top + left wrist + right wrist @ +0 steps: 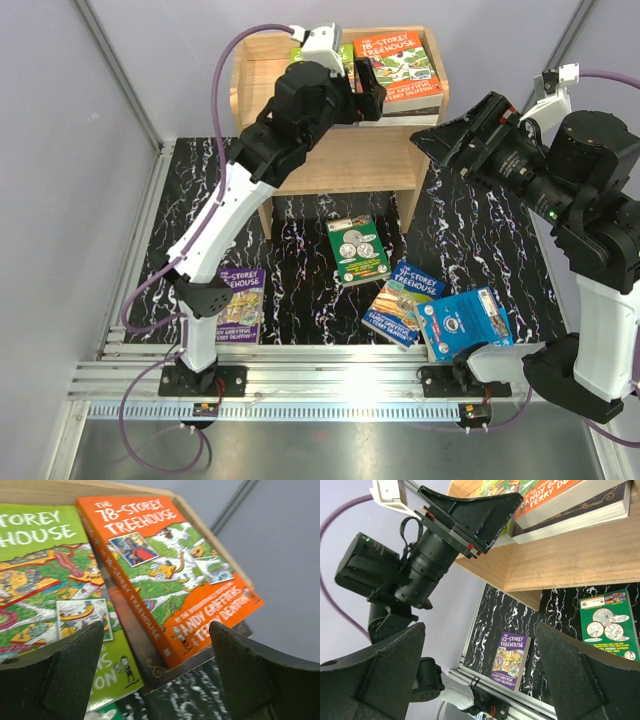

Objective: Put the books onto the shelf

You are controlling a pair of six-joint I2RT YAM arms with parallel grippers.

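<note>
Books sit in two places. The orange 78-Storey Treehouse [398, 62] and the green Treehouse book [45, 580] lie on the shelf [340, 165], with the orange one resting on a dark book [580, 520]. On the black marbled mat [470, 235] lie the purple 52-Storey Treehouse [240, 303], the green coin book [357, 249], the blue Treehouse book [403, 302] and the bright blue book [465, 322]. Your left gripper [160, 670] hovers above the orange cover with its jaws spread and empty. Your right gripper [445, 135] hangs beside the shelf, likewise wide and empty.

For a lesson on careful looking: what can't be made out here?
Green book: title cut by left wrist view's edge; left arm covers most from above.
Dark book: cover hidden under orange book, every view.
Bright blue book: cover print too small, top view.
</note>
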